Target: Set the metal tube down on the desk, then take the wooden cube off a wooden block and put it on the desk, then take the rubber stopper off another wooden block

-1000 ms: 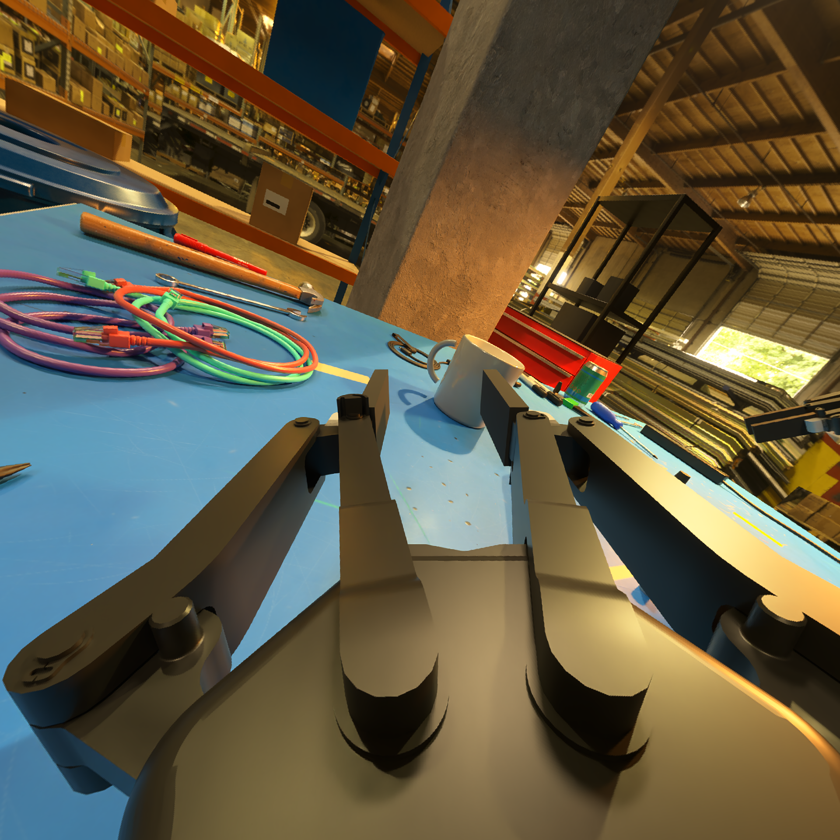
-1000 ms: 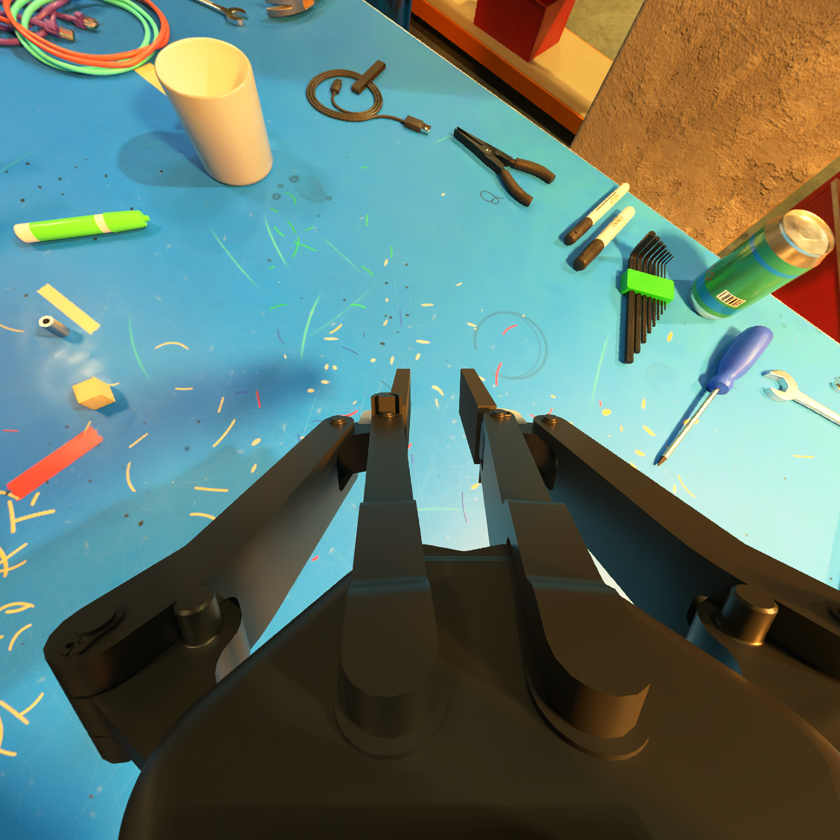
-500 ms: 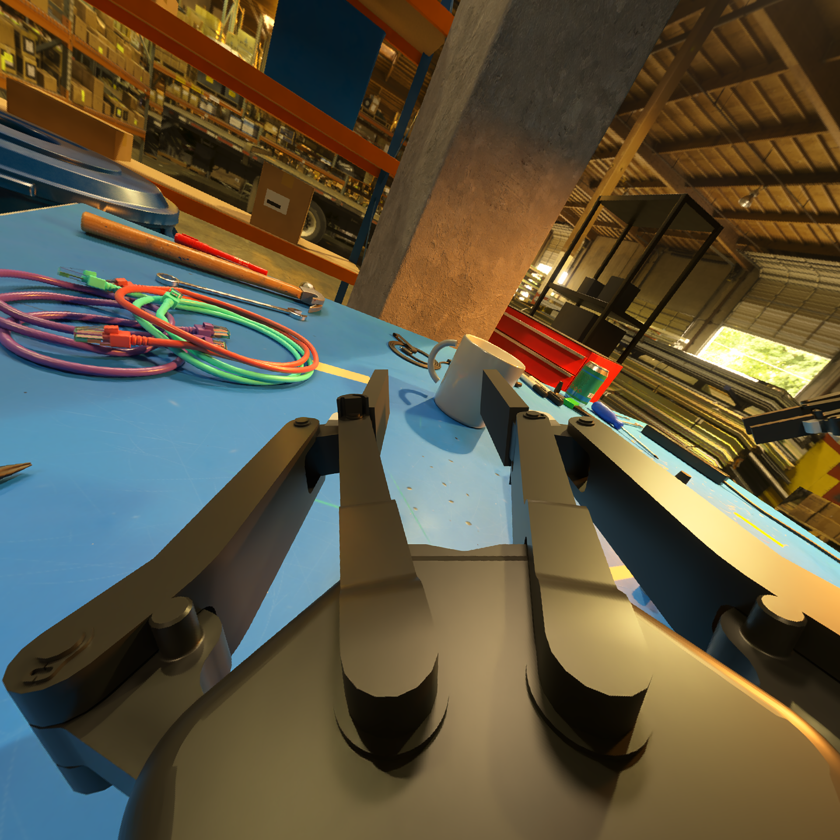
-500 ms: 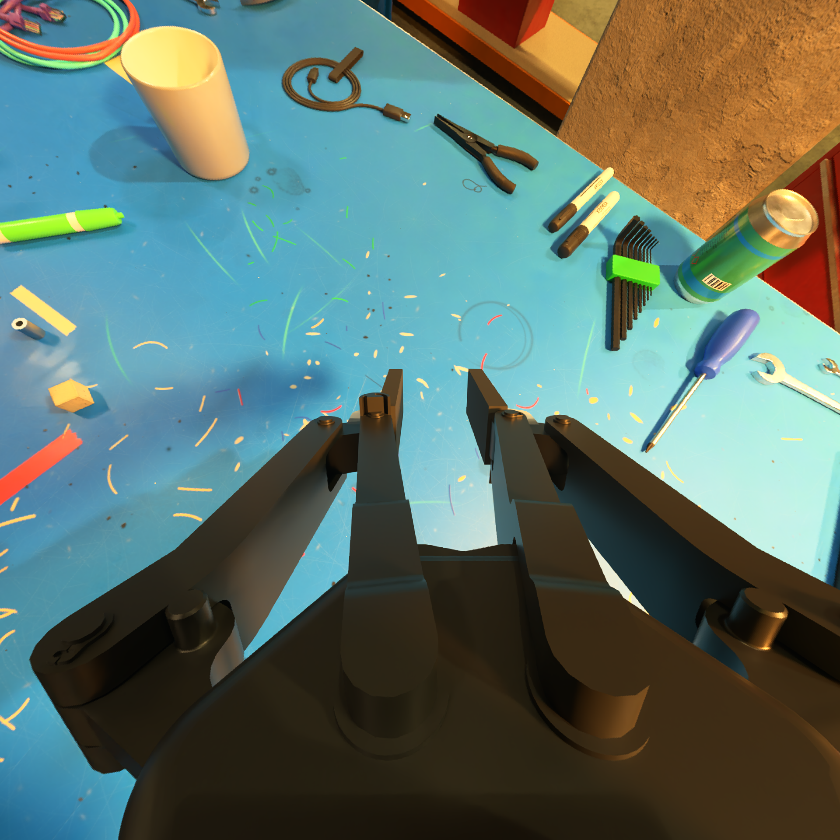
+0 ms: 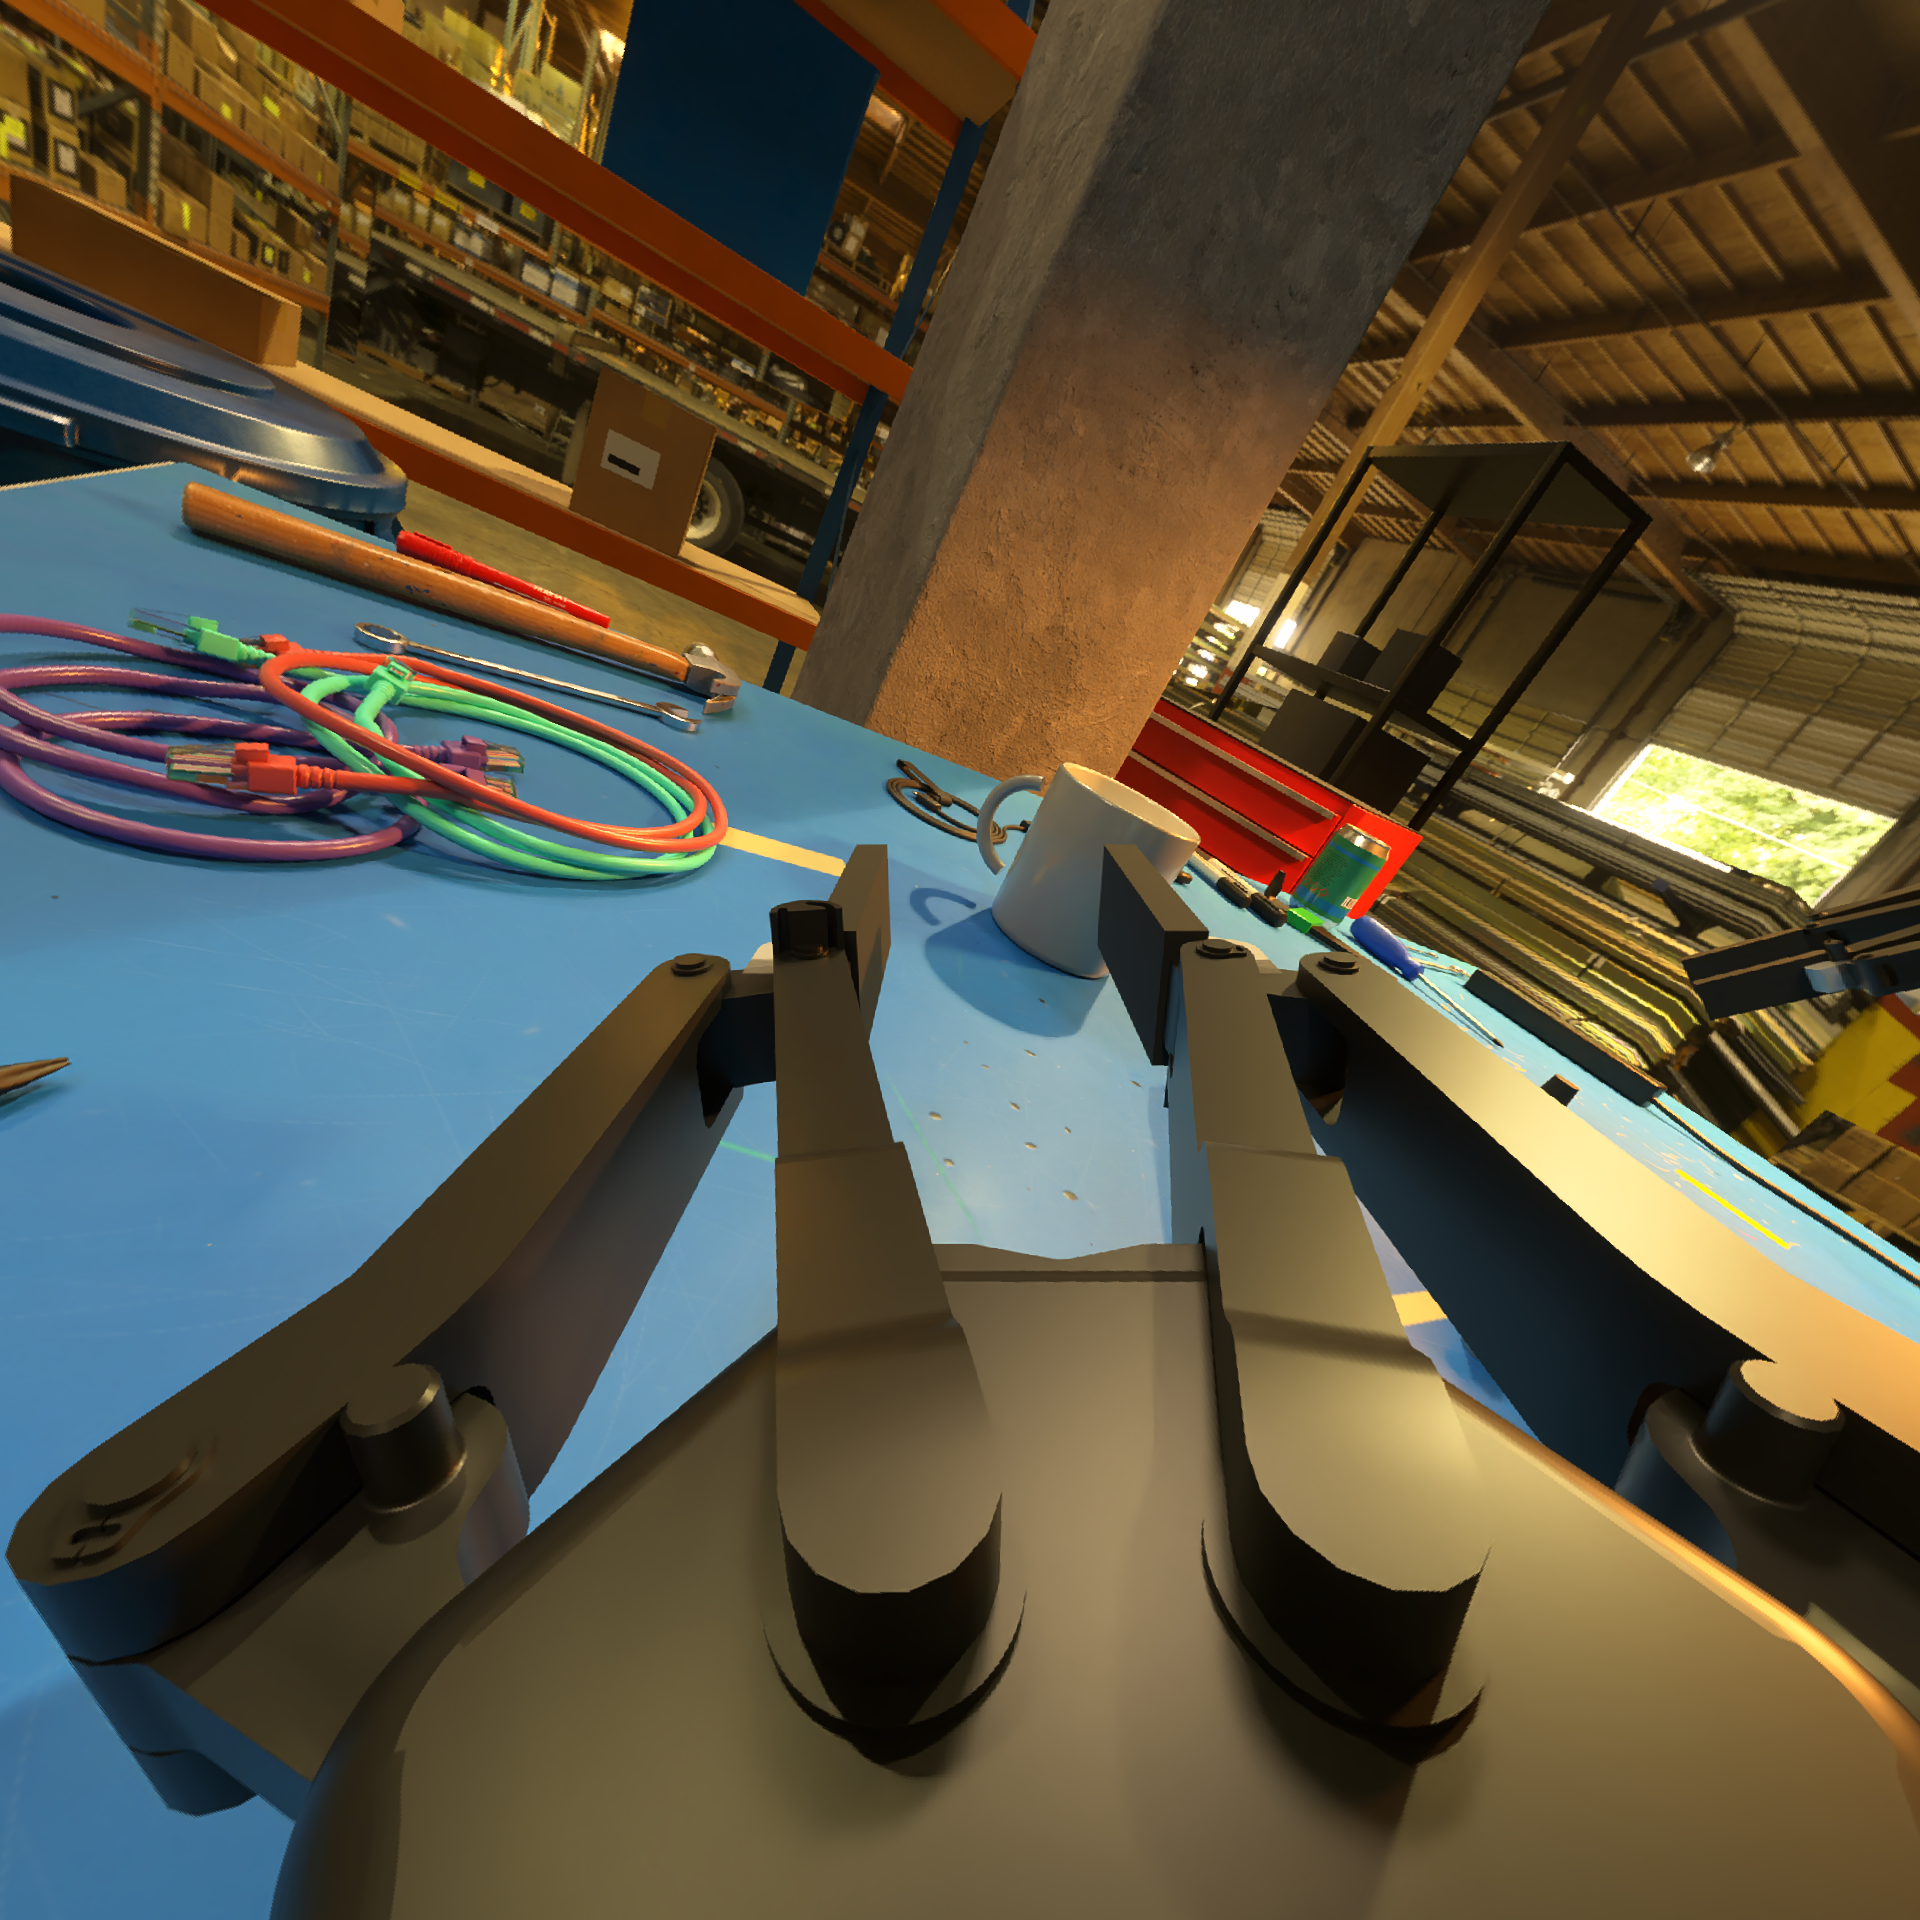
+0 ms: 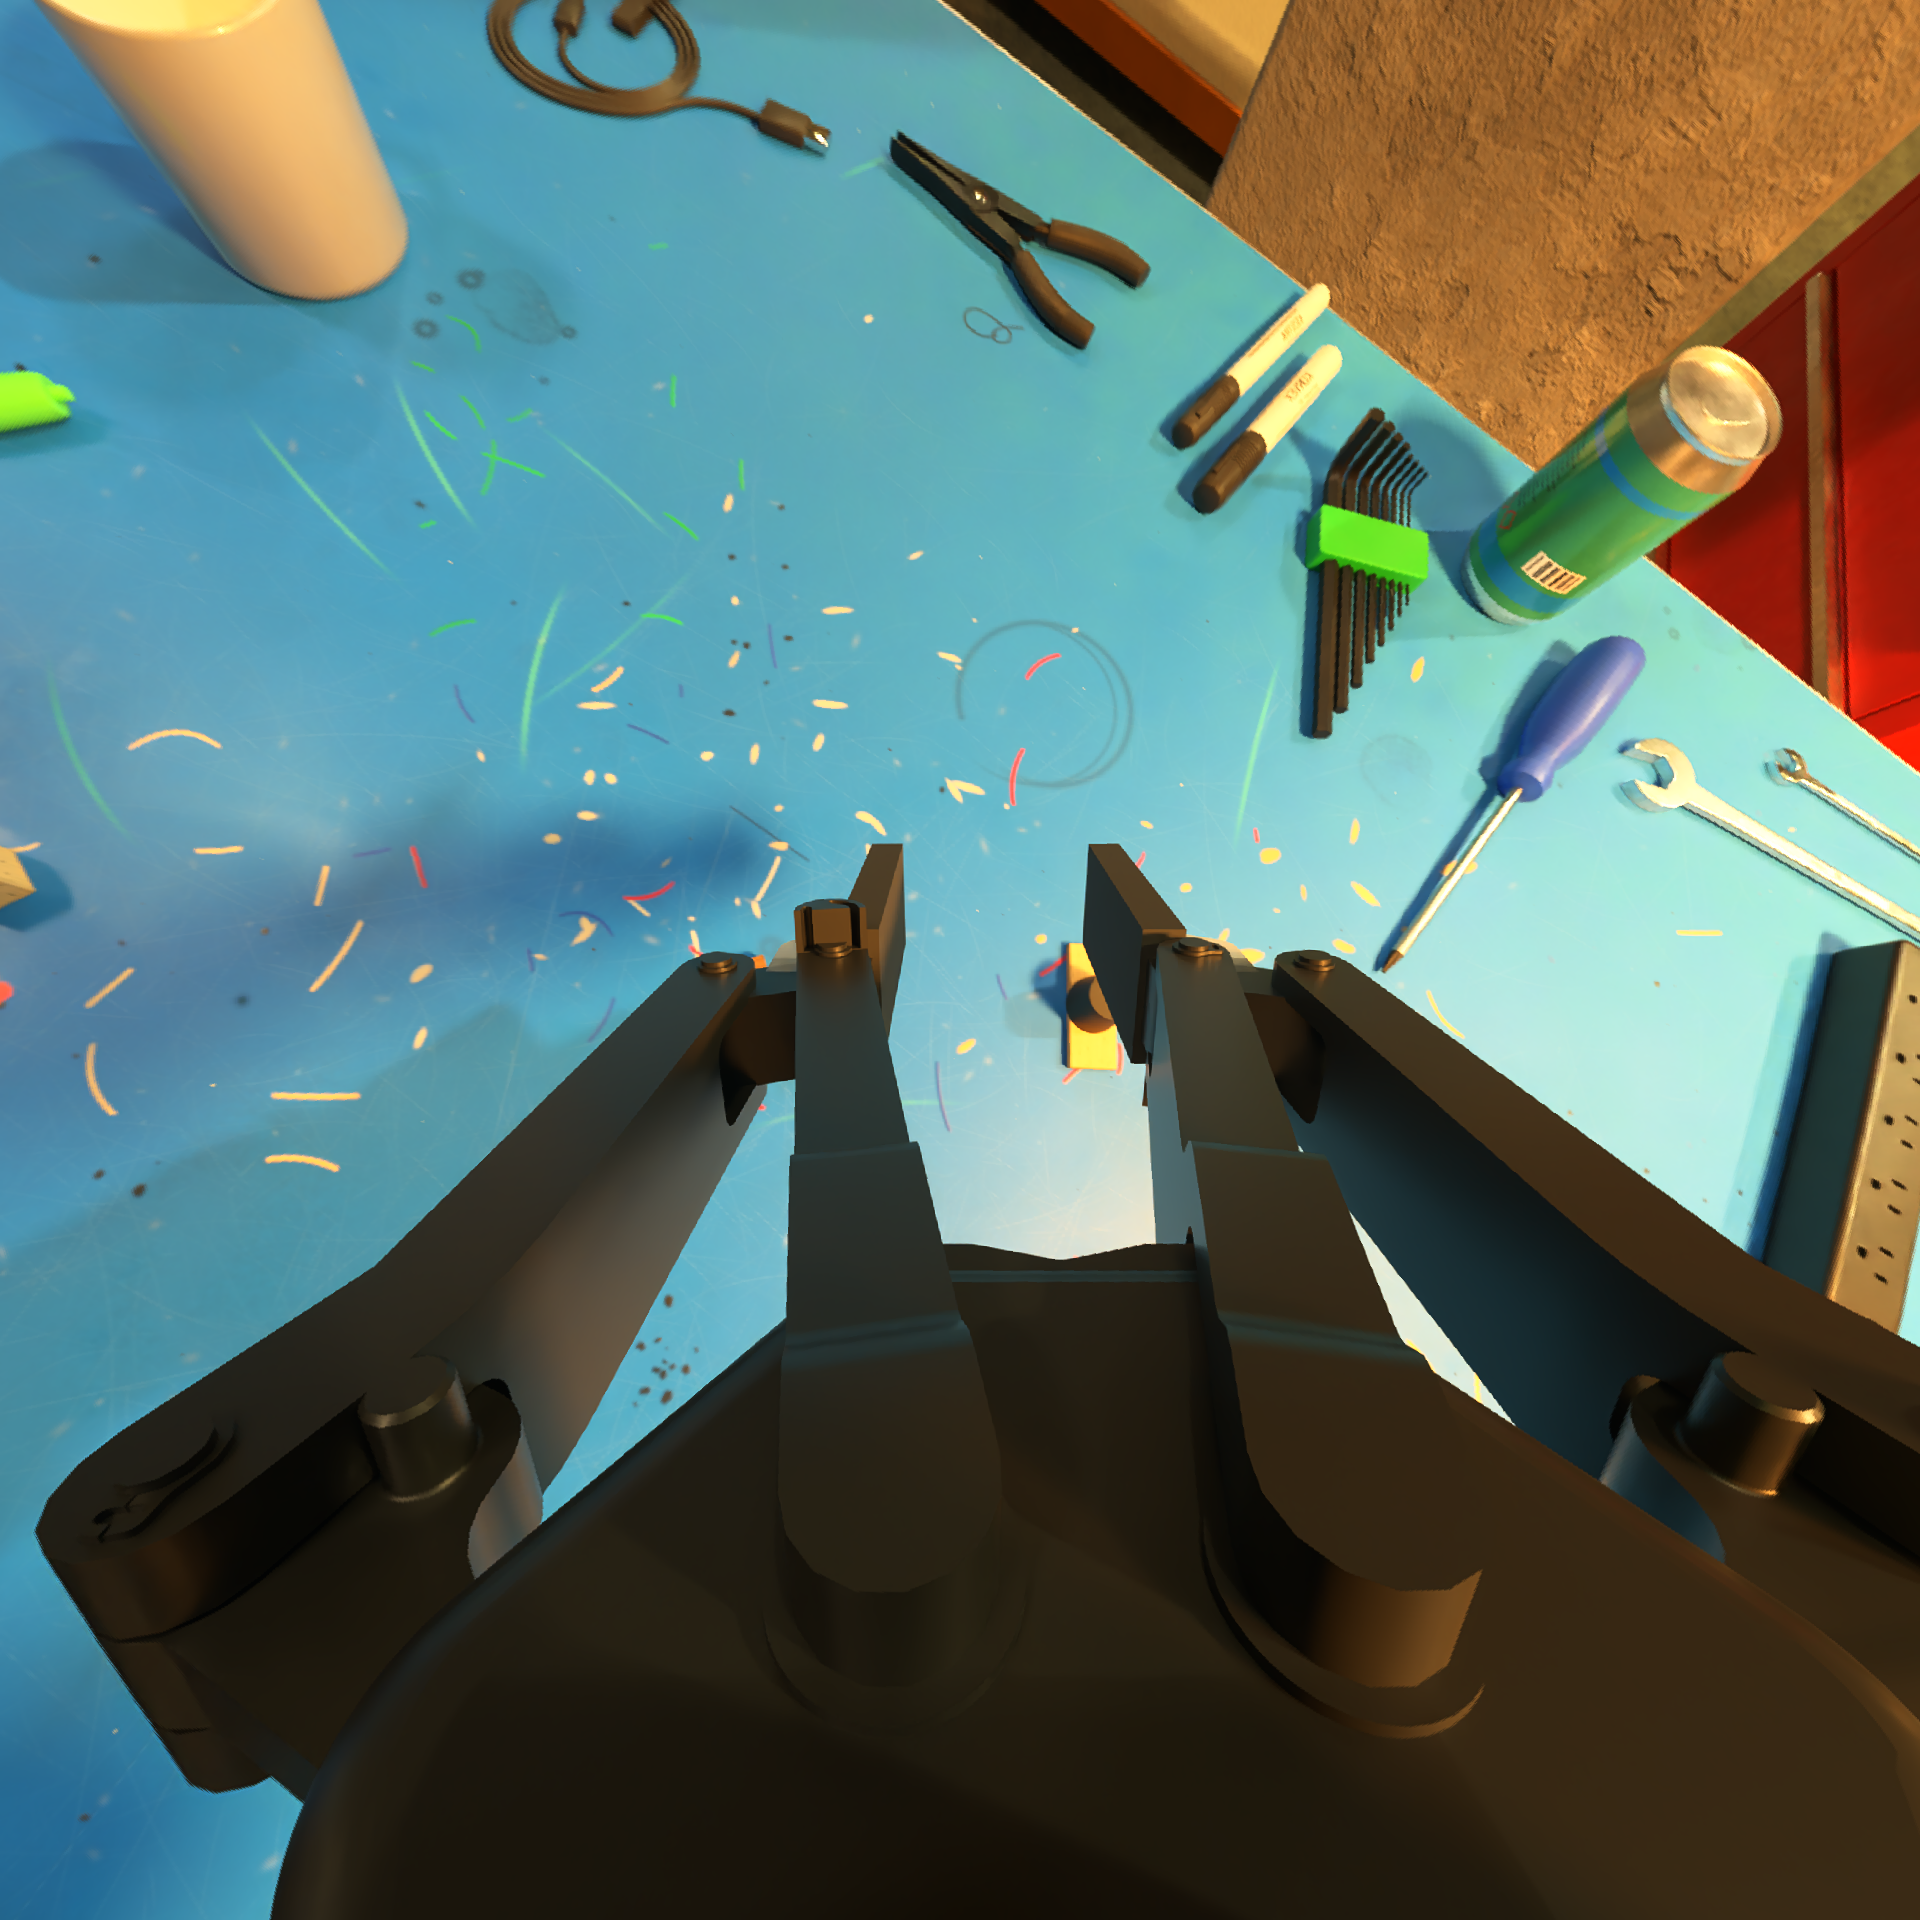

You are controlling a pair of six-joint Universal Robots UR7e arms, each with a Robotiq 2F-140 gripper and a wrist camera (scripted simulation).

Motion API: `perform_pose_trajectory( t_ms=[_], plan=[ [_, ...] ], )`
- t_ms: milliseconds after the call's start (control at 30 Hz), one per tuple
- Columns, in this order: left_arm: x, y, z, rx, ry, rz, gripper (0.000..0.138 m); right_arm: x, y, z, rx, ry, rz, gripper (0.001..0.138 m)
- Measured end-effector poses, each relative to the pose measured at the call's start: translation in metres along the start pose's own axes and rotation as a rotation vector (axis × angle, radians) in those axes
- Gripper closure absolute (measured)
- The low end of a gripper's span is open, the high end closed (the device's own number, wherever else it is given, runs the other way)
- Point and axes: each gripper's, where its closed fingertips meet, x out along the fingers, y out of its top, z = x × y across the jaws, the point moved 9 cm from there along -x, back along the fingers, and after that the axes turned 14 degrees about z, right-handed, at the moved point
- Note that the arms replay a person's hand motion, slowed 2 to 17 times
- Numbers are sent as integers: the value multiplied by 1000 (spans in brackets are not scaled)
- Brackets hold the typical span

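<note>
In the right wrist view a dark rubber stopper (image 6: 1083, 1000) sits on a flat yellow block (image 6: 1086, 1044) on the blue desk (image 6: 312, 1039). It is just inside my right finger (image 6: 1117, 904), which hides part of it. My right gripper (image 6: 994, 883) is open and empty above the desk. The wooden cube (image 6: 8, 878) lies on the desk, cut off by the left edge of the view. The metal tube is out of view. My left gripper (image 5: 997, 904) is open and empty, low over the desk, and points at a white mug (image 5: 1081, 873).
Right wrist view: white cup (image 6: 239, 156), green highlighter (image 6: 31, 400), coiled cable (image 6: 603, 62), pliers (image 6: 1018, 234), two markers (image 6: 1262, 400), hex keys (image 6: 1361, 561), can (image 6: 1621, 488), screwdriver (image 6: 1538, 769), wrenches (image 6: 1756, 831), power strip (image 6: 1870, 1132). Left wrist view: coloured cables (image 5: 416, 769), hammer (image 5: 436, 592).
My right gripper has moved to the right over the desk and its jaws have opened wider. The stopper on its block came into view; the tube slid out. The left gripper has not moved.
</note>
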Motion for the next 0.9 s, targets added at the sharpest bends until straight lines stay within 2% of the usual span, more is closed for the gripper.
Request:
perform_pose_trajectory(
  t_ms=[500, 900],
  plan=[
    [0, 0, 0, 1, -1, 0, 84, 20, -11, 41, -21, -36, -184, 92],
    [0, 0, 0, 4, 2, 2, 84, 47, -16, 56, -85, -24, -325, 92]
  ],
)
